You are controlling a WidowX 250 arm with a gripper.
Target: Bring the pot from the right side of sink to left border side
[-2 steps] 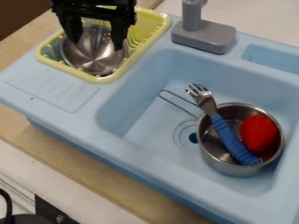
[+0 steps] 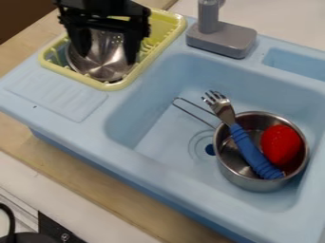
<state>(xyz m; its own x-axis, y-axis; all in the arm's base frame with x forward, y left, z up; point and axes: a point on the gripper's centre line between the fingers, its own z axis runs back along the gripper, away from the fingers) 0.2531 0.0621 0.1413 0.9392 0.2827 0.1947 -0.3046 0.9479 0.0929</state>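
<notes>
At the upper left, my black gripper (image 2: 105, 50) hangs over the yellow dish rack, its two fingers spread apart in front of a steel bowl (image 2: 105, 69). The steel pot (image 2: 244, 178) stands in the right part of the blue sink (image 2: 143, 135), its wire handle pointing to the upper left. A fork with a blue handle (image 2: 249, 149) and a red object (image 2: 281, 144) lie in the pot. The gripper is well to the upper left of the pot and apart from it.
The yellow rack (image 2: 111, 87) sits at the sink unit's upper left corner, beside a ridged flat area (image 2: 57, 97) on the left border. A grey faucet (image 2: 221, 39) rises behind the basin. A black object (image 2: 54, 230) is at the bottom left.
My gripper has moved slightly downward in the view over the rack. The pot and its contents have not moved.
</notes>
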